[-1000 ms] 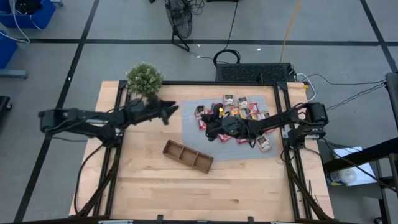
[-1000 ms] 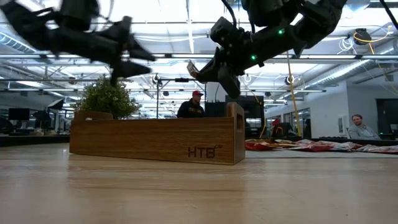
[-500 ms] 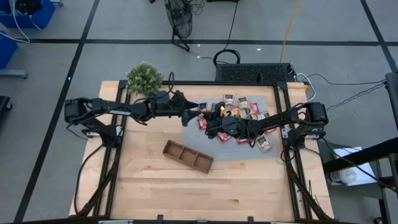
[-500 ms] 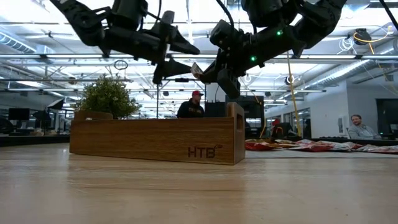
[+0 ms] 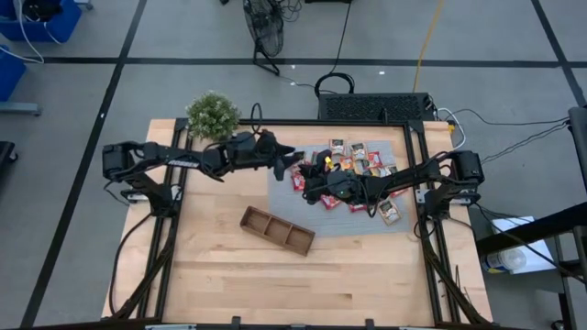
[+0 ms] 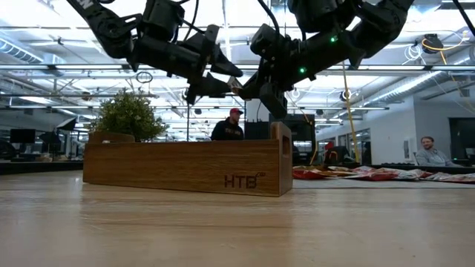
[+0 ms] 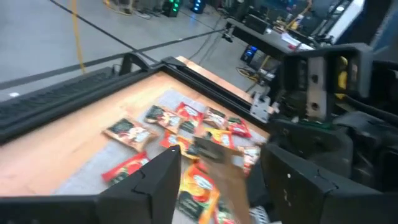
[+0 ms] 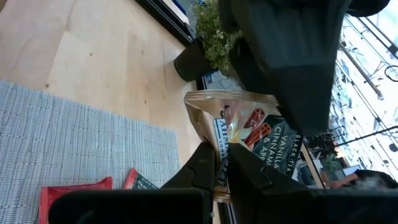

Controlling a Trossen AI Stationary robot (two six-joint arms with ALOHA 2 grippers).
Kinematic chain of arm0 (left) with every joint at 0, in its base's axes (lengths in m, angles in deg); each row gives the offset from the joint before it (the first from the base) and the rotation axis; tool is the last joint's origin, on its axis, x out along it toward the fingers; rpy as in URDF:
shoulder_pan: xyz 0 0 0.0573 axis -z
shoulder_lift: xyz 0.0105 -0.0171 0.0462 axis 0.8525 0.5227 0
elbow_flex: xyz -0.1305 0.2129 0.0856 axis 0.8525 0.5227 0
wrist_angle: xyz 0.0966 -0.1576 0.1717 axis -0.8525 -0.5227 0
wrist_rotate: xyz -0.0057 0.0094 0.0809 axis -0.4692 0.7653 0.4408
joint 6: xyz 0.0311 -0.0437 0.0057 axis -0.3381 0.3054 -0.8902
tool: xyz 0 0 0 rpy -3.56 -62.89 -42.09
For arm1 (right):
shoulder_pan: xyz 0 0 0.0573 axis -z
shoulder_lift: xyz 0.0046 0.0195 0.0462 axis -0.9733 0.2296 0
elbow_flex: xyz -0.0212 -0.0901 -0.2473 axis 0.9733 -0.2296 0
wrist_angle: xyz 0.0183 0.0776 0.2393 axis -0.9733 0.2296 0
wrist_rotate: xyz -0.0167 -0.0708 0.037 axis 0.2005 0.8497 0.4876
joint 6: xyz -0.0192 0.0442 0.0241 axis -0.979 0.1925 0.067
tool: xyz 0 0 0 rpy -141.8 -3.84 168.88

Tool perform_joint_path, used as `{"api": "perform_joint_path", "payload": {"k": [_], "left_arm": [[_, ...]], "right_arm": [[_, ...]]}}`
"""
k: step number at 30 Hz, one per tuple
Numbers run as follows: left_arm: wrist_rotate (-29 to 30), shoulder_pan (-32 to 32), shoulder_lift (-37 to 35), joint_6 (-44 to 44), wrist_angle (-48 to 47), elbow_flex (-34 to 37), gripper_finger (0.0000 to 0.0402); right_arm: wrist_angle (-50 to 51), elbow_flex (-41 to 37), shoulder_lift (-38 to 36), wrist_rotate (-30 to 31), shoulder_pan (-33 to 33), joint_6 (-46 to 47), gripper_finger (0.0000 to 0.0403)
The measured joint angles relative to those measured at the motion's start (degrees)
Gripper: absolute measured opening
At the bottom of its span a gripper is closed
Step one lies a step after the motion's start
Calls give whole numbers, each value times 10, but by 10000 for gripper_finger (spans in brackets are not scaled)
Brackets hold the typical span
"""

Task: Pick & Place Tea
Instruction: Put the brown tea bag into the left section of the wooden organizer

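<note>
My right gripper [image 8: 227, 158] is shut on one tea sachet [image 8: 244, 127], light foil with a dark green label, held high above the grey mat [image 5: 284, 197]. My left gripper [image 6: 226, 77] is open. Its fingers stand on either side of the sachet's free end [image 6: 234, 82], and one dark finger [image 8: 292, 68] stands right against the sachet. The other tea sachets [image 5: 359, 158], red, orange and green, lie flat on the mat. The brown wooden tray [image 5: 277, 230] rests on the table in front of the mat. My right gripper pinches the sachet's edge [image 8: 225, 149] between its two fingertips, coming about level from the table's right. The sachet is lifted clear and sticks out past the fingertips toward my left gripper. My left gripper: I cannot tell whether its fingers touch the sachet.
A potted plant [image 5: 213, 115] stands at the table's far left corner. A black frame [image 5: 417, 147] runs round the table's edges. Bare wood lies near the front edge. People sit in the room beyond the table [image 6: 231, 127].
My left gripper has travelled from beside the plant toward the table's right, up to the sachet that my right gripper holds, and its fingers now flank the sachet's free end. My right gripper and the sachet have kept still.
</note>
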Motion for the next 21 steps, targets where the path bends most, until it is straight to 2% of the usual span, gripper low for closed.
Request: {"api": "perform_joint_path", "payload": {"k": [6, 12, 16, 21], "left_arm": [[-11, -15, 0, 17, -12, 0, 155], [-50, -21, 0, -6, -26, 0, 19], [-78, -23, -10, -92, -24, 0, 6], [-75, -38, -87, -224, -30, -1, 3]], "right_arm": [[0, 0, 0, 0, 0, 3, 16], [1, 0, 0, -8, 0, 9, 16], [3, 0, 0, -18, 0, 54, 27], [19, 0, 0, -18, -1, 214, 61]]}}
